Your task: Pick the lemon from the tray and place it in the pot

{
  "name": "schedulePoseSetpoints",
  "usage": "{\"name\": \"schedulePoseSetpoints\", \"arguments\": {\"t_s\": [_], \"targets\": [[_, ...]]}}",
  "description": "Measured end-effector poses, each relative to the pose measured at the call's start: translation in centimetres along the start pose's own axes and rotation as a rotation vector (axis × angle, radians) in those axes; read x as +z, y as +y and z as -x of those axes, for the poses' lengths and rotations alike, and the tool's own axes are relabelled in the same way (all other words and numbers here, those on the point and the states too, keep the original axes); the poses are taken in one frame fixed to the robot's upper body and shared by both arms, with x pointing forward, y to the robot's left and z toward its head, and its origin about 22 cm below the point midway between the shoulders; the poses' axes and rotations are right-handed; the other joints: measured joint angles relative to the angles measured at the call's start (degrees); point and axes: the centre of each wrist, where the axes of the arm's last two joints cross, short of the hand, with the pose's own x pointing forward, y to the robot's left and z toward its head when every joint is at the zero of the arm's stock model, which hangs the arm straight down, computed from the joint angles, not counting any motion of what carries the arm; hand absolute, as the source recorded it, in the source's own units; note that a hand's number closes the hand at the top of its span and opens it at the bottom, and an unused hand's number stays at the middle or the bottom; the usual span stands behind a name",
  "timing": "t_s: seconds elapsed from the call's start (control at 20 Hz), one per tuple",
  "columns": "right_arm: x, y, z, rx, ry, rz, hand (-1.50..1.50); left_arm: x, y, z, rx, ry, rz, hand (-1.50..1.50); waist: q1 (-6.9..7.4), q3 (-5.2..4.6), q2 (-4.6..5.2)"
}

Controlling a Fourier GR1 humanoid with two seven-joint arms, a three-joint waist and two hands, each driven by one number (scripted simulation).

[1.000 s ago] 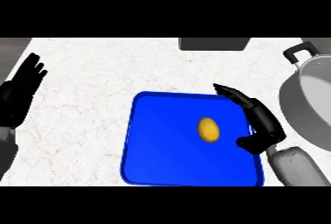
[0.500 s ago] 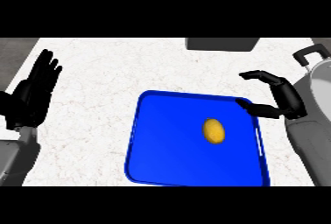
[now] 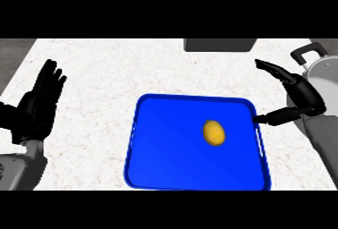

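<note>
The lemon (image 3: pixel 214 133) lies right of centre on the blue tray (image 3: pixel 168 152), untouched. The right hand (image 3: pixel 302 93) hangs beside the tray's right rim, fingers and thumb spread wide, holding nothing. The pot (image 3: pixel 325 71) sits just right of it. The left hand (image 3: pixel 38 109) rests open at the left edge.

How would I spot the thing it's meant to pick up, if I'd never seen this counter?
Find the blue tray in the middle of the pale speckled counter. Lying alone on it, right of centre, is the lemon: a small yellow oval, the only yellow thing there.
</note>
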Motion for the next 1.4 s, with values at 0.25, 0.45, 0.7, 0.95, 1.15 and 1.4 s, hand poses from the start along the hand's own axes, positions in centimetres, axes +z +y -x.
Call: {"name": "schedulePoseSetpoints", "arguments": {"t_s": [0.25,0.45,0.7,0.95,1.15,1.4], "targets": [[-2.5,-0.8,-2.5,0.103,0.105,-0.262,-1.50,-0.1,0.3,-0.1,0.000,0.007,-0.003,0.00,-0.27,-0.11,-0.23],[-5.1,0.1,-4.9,0.224,0.180,-0.446,-1.50,0.2,-0.1,0.1,-0.005,0.007,-0.003,0.00,-0.42,-0.13,-0.35],[-6.6,4.0,-7.0,0.332,0.269,-0.622,-1.50,0.4,0.6,-0.8,-0.005,0.004,-0.011,0.00,-0.50,-0.10,-0.40],[-6.4,6.8,-8.4,0.363,0.330,-0.682,-1.50,0.4,0.3,-0.8,0.000,0.010,-0.014,0.00,-0.56,-0.04,-0.20],[-5.8,8.4,-9.4,0.365,0.356,-0.702,-1.50,0.3,0.1,-1.0,-0.004,0.001,-0.014,0.00,-0.55,-0.02,-0.12],[-5.2,10.0,-9.1,0.401,0.401,-0.723,-1.50,0.5,0.6,-0.9,-0.002,0.006,-0.007,0.00,-0.36,-0.01,-0.06]]}}
